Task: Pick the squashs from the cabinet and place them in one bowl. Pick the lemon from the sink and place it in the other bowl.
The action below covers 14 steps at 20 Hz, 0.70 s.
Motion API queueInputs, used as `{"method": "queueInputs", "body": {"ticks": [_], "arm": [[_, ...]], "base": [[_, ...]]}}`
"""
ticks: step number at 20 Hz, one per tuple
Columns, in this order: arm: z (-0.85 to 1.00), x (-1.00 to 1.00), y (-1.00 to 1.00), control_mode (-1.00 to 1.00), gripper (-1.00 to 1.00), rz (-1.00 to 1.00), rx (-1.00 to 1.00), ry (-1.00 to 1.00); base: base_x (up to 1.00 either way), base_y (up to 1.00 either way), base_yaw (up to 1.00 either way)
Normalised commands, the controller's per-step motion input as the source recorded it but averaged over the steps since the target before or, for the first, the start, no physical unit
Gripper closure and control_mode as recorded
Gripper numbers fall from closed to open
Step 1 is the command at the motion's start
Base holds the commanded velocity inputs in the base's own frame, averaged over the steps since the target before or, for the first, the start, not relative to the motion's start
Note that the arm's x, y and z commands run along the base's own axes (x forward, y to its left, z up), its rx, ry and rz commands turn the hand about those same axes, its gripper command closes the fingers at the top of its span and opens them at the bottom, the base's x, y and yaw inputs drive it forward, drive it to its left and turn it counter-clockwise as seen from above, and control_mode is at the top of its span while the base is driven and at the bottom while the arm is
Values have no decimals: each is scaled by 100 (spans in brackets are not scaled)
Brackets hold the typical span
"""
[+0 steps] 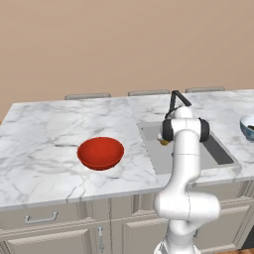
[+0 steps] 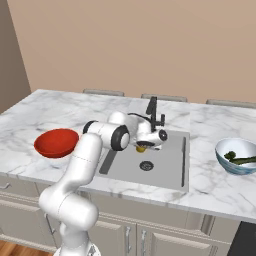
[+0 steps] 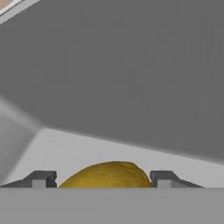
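My gripper (image 3: 103,179) reaches down into the grey sink (image 2: 167,167), its two fingertips (image 3: 43,178) standing either side of the yellow-orange lemon (image 3: 105,175), very close to its flanks. In the right base view the lemon (image 2: 141,148) sits under the hand above the sink floor. The red bowl (image 1: 100,152) rests on the counter left of the sink with nothing in it. A dark green squash (image 2: 241,160) lies in the pale blue-white bowl (image 2: 222,150) at the right. The cabinet is below the counter.
A black faucet (image 2: 152,111) stands at the sink's back edge, just behind the hand. The round drain (image 2: 146,165) lies on the sink floor near the lemon. Marble counter (image 1: 44,134) stretches left of the red bowl.
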Motion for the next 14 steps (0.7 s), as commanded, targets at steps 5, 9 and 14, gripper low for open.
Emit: {"method": "queueInputs", "body": {"ticks": [5, 9, 14], "arm": [[-9, -67, 0, -100, 100, 0, 1, -4], [0, -76, 2, -100, 100, 0, 0, -11], [0, -67, 14, -100, 100, 2, 0, -10]], "base": [[0, 0, 0], [0, 0, 0], [0, 0, 0]]}}
